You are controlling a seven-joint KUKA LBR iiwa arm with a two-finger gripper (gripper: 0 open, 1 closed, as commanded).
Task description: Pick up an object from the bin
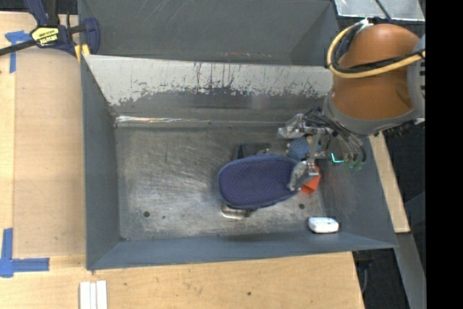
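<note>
The end effector (pixel 304 168) is seen low in the right half of the bin (pixel 101 155), beneath the rounded orange cover (pixel 372 79) fixed to the arm, which enters from the right. Whether it is spread wide, drawn narrow or closed on something cannot be told, since its tip is crowded by metal parts and by the things beneath it.

Its tip is placed at the right edge of a blue oval pad (pixel 255 181), which is laid flat on the bin floor a little right of the middle. Contact between the two appears likely but cannot be confirmed. A small orange piece (pixel 309 186) is seen just beside the tip, at the pad's right end.

A black block (pixel 250 151) is partly hidden behind the far edge of the pad and appears to touch it. A bit of shiny metal (pixel 233 211) is seen sticking out from under the pad's near edge. A small white lozenge (pixel 323 226) is set apart from the rest, near the front right corner of the floor.
</note>
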